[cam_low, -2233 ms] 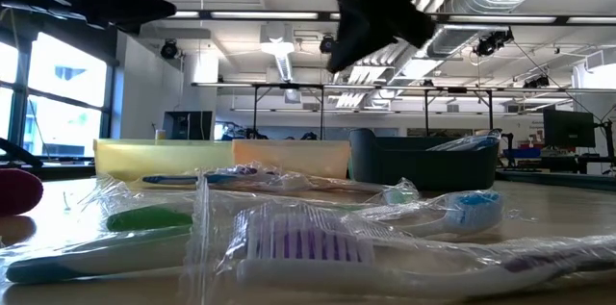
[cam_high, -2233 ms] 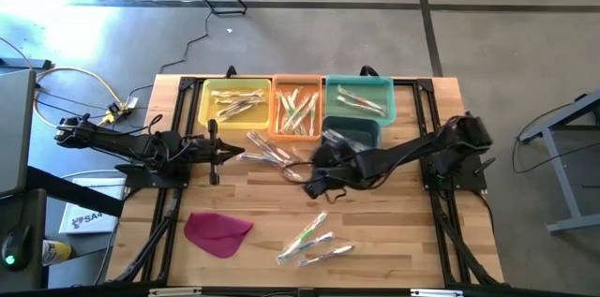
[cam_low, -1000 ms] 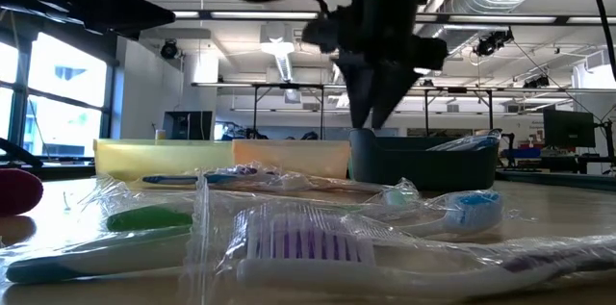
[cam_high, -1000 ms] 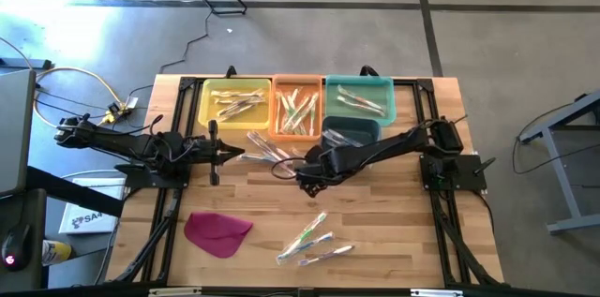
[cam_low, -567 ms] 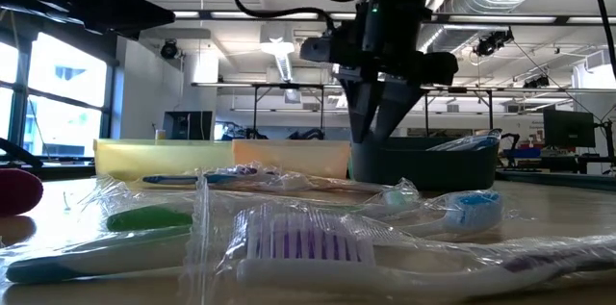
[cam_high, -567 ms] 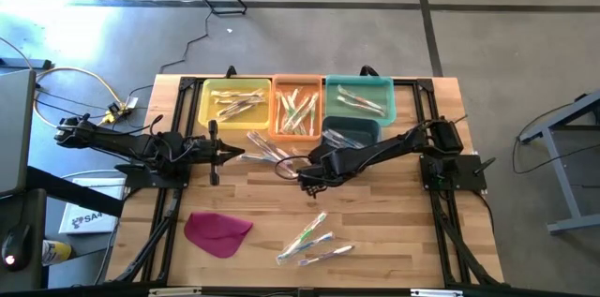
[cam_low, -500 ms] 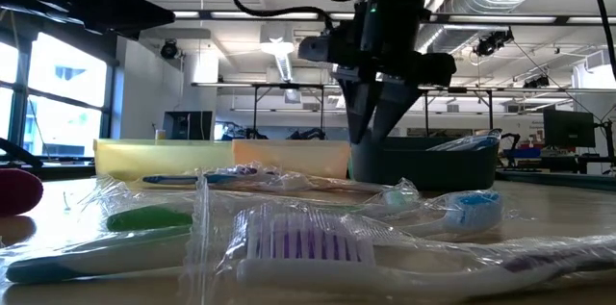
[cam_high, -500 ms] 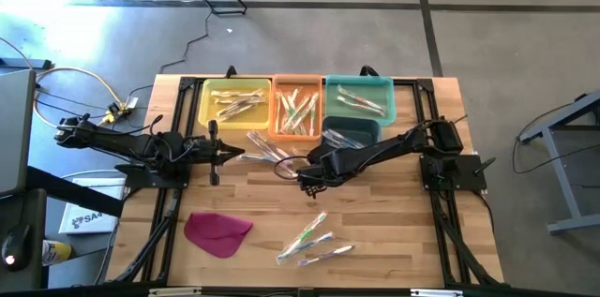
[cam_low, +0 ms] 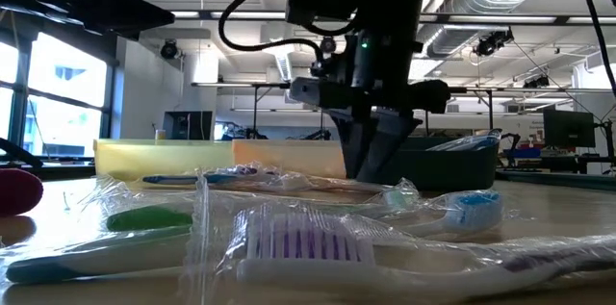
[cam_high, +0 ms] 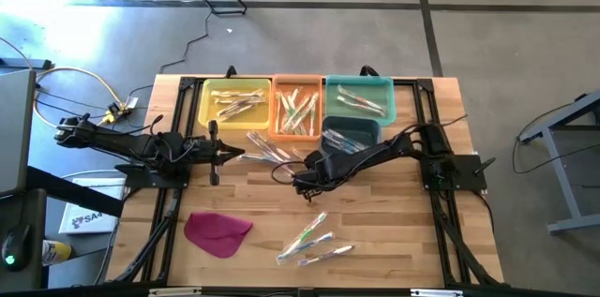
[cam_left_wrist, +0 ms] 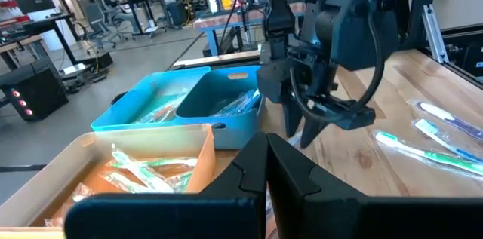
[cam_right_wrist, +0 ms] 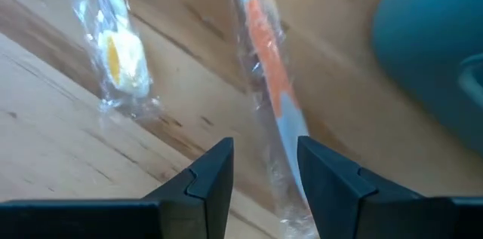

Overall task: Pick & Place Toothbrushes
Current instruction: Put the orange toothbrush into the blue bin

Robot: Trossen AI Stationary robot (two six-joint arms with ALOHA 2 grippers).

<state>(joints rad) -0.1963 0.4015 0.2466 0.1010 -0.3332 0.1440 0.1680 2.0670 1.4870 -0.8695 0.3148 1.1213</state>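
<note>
Toothbrushes are what I am sorting, and I read this as the reach-down step before a pick. From the left: my left tool [cam_high: 246, 155] waits near the left edge of the surface [cam_high: 394, 231], fingers together and holding nothing. A magenta cloth [cam_high: 217, 232] lies toward the front left corner. Along the rear edge sit the yellow bin [cam_high: 234, 102], orange bin [cam_high: 296, 108] and teal bin [cam_high: 359, 97], each already holding wrapped brushes, with a dark blue bin [cam_high: 351, 132] just in front of the teal one. Loose toothbrushes [cam_high: 272, 150] lie mid-surface; another cluster [cam_high: 314, 239] lies near the front edge. My right tool [cam_high: 302, 183] hovers low over an orange-handled brush [cam_right_wrist: 270, 65], fingers apart and empty. Next I would lower to straddle that handle and close. Room is tight rearward by the dark blue bin; the front right of the surface offers open space.
</note>
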